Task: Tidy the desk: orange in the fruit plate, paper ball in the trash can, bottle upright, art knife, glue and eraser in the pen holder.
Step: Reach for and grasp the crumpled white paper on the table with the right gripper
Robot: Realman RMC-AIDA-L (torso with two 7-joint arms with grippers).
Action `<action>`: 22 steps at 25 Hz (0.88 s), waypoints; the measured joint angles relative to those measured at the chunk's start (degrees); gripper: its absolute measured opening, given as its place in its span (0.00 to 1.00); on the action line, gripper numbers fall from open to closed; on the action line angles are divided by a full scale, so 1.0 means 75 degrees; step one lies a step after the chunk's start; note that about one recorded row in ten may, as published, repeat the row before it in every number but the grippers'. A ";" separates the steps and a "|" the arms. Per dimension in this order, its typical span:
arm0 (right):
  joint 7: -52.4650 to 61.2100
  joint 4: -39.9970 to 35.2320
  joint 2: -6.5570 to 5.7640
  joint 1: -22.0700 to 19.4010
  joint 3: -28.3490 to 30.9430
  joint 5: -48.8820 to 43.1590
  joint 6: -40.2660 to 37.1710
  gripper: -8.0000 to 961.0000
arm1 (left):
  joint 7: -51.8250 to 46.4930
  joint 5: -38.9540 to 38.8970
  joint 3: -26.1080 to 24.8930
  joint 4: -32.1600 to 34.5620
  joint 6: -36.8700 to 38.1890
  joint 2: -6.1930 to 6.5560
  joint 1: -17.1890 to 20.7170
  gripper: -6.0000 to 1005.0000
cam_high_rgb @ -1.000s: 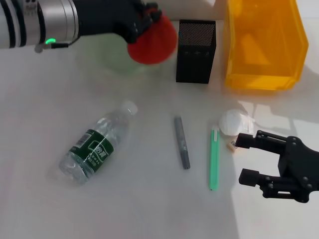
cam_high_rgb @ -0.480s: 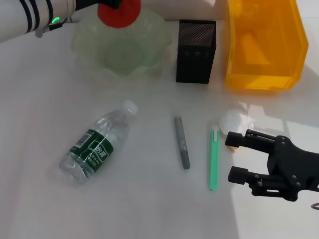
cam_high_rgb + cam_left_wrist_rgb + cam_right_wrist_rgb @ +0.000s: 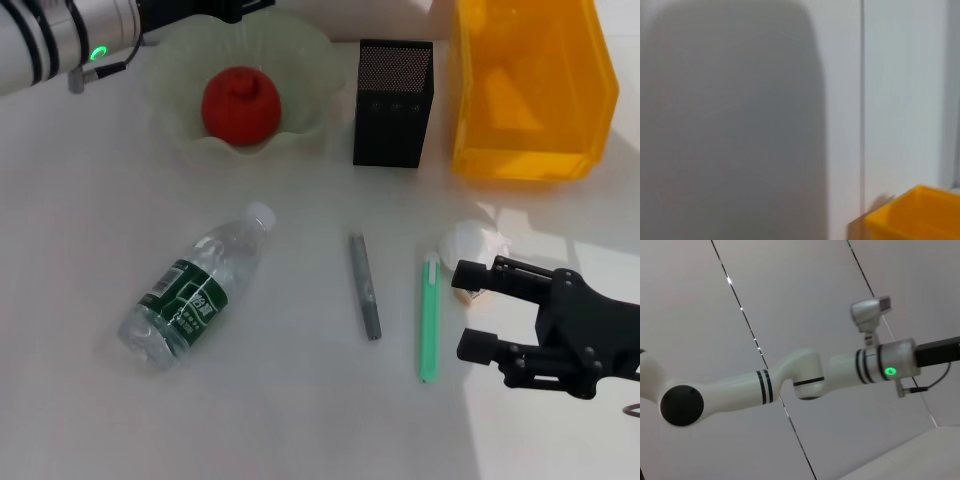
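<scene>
Bottle (image 3: 192, 289) on side, cap toward fruit plate (image 3: 310, 110); right claw (image 3: 468, 311) open

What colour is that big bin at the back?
The trash can is translucent yellow-orange, clearest in the head view.

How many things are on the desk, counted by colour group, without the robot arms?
Red-orange or yellow-orange: 2, orange, trash can
Green: 3, fruit plate, bottle, art knife
Black or grey: 2, pen holder, grey stick
White or beige: 2, paper ball, eraser
Total: 9
</scene>
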 joint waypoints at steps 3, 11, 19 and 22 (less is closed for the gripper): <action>0.0505 -0.0391 -0.0089 -0.0059 0.0028 0.0129 -0.0353 0.84 | -0.0055 -0.0330 -0.0592 0.0081 0.2213 0.0147 0.0217 0.67; 0.4508 -0.4615 -0.0294 -0.0432 0.0855 0.0314 -0.1451 0.84 | -0.0742 0.1261 -0.1315 0.0088 0.6515 0.0824 0.0447 0.84; 0.8500 -0.9280 -0.0397 0.0362 -0.0516 -0.1043 -0.1326 0.84 | -0.1013 0.2083 -0.1457 0.0089 0.6730 0.0753 0.0755 0.84; 0.9241 -0.9690 -0.0438 0.0979 -0.1343 -0.1994 -0.1097 0.84 | -0.1101 0.2093 -0.1461 0.0089 0.6729 0.0753 0.0818 0.84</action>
